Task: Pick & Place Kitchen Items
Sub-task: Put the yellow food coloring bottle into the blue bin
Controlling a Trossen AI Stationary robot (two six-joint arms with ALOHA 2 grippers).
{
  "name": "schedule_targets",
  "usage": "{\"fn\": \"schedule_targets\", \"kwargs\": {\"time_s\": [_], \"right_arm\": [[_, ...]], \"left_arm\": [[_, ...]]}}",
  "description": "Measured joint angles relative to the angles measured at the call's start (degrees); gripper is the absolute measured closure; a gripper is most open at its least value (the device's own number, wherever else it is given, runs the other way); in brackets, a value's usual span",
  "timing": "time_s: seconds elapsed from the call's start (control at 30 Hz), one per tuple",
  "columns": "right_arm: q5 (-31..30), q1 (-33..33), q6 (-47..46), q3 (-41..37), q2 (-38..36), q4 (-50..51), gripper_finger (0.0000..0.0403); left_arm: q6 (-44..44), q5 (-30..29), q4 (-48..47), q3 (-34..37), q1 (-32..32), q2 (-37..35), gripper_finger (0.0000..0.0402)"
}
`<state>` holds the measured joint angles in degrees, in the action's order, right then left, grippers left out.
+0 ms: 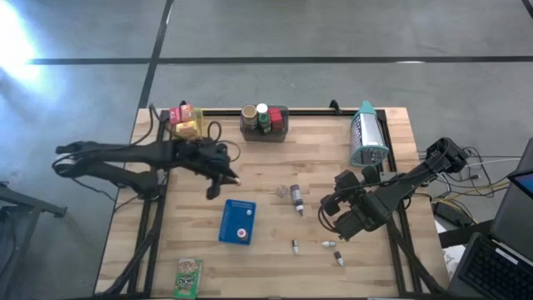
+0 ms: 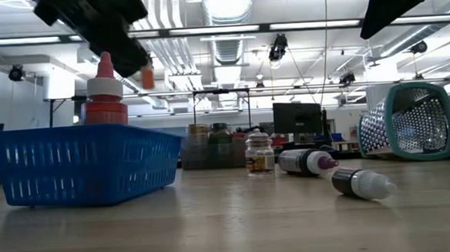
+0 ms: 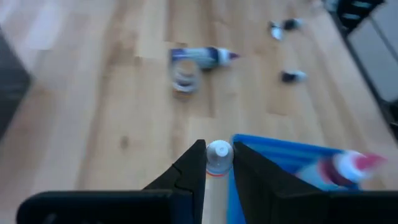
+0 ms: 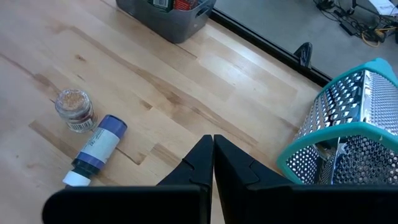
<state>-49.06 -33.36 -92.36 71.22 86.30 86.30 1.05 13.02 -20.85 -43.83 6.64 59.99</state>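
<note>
left wrist view: left gripper (image 3: 217, 167) pinches a small white-capped bottle (image 3: 218, 155), held high just beyond the far rim of the blue slotted plastic basket (image 3: 280, 149). step in hand: transport. next: centre over the basket, then release. right gripper (image 4: 212, 149) waits right, jaws pressed together.

Two bins (image 1: 265, 125), one blue basket (image 1: 237, 222), one grater (image 1: 367, 137) — four small bottles (image 1: 295, 245) lying loose.

Matt wooden table (image 1: 275, 158), perforated shiny metal grater (image 4: 348, 124), blue plastic basket (image 2: 88, 160).
</note>
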Motion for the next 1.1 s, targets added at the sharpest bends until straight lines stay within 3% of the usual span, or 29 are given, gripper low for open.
{"fn": "schedule_targets", "kwargs": {"time_s": [0.2, 0.43, 1.1], "right_arm": [[-0.2, 0.1, -0.2, 0.0, 0.0, 0.0, 0.0394], [-0.1, 0.0, -0.5, 0.0, -0.8, -0.4, 0.0394], [0.0, 0.0, 0.2, -0.3, -1.5, -1.2, 0.0394]], "left_arm": [[1.9, -2.4, 0.0, 0.0, -9.1, -1.0, 0.0325], [1.7, -13.2, 0.3, 0.0, -17.8, 2.7, 0.0325], [-1.0, -15.6, 6.4, 0.0, -18.9, 20.2, 0.0324]]}}
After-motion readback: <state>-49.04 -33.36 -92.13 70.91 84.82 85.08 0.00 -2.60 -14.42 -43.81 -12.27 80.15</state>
